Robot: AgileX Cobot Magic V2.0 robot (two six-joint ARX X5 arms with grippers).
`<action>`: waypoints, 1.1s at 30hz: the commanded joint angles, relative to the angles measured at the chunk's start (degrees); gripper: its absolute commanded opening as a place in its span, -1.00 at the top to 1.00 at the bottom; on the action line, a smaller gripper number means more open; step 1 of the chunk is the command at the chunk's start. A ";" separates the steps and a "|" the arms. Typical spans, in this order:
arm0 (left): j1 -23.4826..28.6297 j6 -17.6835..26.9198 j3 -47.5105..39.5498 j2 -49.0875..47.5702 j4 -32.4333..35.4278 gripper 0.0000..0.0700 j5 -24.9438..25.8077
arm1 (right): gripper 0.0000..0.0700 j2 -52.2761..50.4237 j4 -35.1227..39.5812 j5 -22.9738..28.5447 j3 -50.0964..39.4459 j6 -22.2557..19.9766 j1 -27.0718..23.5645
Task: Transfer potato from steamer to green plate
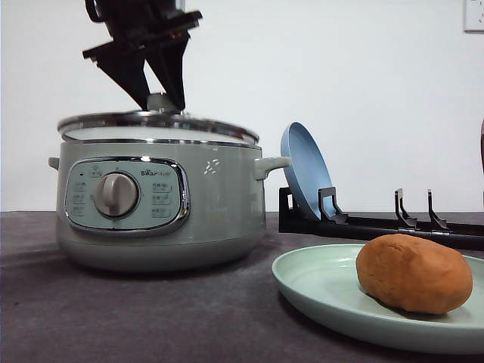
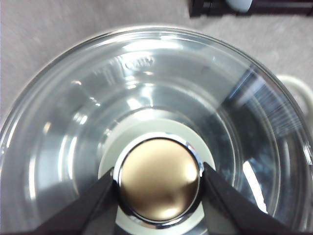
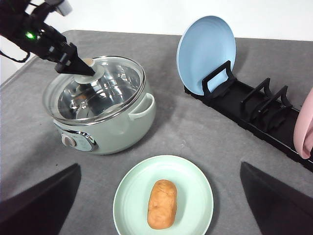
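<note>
The oval orange-brown potato point(image 3: 162, 210) is seen lying on the shallow, matte mint-green plate point(image 3: 132, 196), which rests on the grey worktop point(image 3: 186, 132) just in front of the round sage-green steamer pot point(image 1: 219, 219). The steamer's glass lid point(image 3: 115, 90) is held just above the pot, and its chrome knob point(image 2: 160, 182) is clamped between the fingers of the left pincer point(image 2: 160, 188). The right pincer point(image 3: 161, 196) is held spread wide above the plate, gripping nothing. A round blue plate point(image 3: 205, 46) is propped upright in a black rack point(image 3: 254, 110).
</note>
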 commanded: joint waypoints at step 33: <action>-1.88 2.77 1.66 3.76 0.41 0.99 -2.93 | -0.88 0.28 0.71 1.31 0.94 -0.66 0.50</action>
